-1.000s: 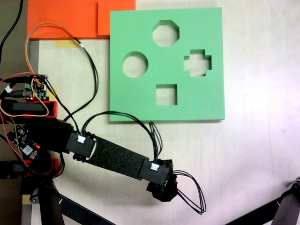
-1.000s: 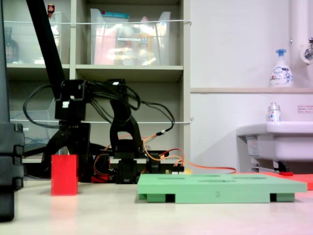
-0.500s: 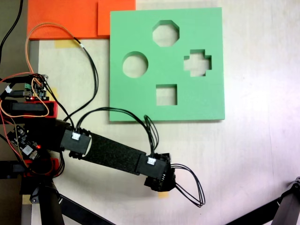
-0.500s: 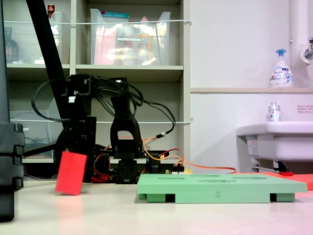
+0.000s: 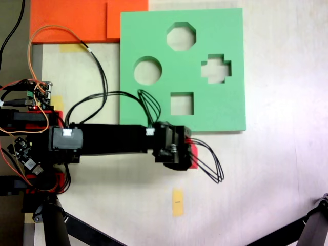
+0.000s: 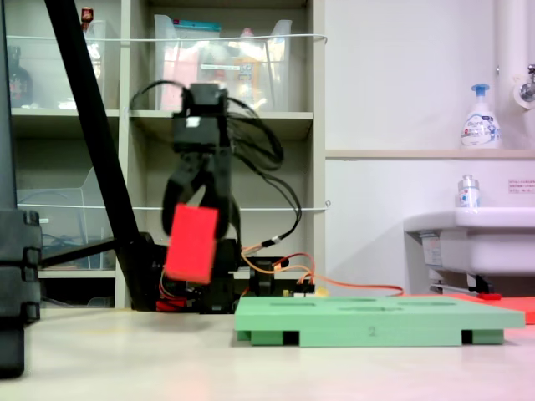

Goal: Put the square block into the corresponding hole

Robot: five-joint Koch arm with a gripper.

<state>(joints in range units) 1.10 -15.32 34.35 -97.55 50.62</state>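
Observation:
The red square block (image 6: 191, 243) hangs tilted in the air in the second exterior view, well above the table, with my gripper (image 6: 197, 200) shut on its top. From above, only a red sliver of the block (image 5: 191, 152) shows past the black gripper (image 5: 177, 148), just below the near edge of the green foam board (image 5: 225, 110). The square hole (image 5: 182, 103) lies in the board a short way beyond the gripper. In the second exterior view the board (image 6: 376, 319) lies flat, right of the block.
Round (image 5: 147, 70), octagonal (image 5: 181, 36) and cross-shaped (image 5: 216, 68) cutouts share the board. Orange foam sheets (image 5: 77, 20) lie at the top left, a yellow tag (image 5: 177, 202) on the table below the gripper. Cables and electronics (image 5: 31, 102) crowd the first exterior view's left.
The arm has lifted the block off the table and swung it toward the board; the yellow tag under it is now uncovered.

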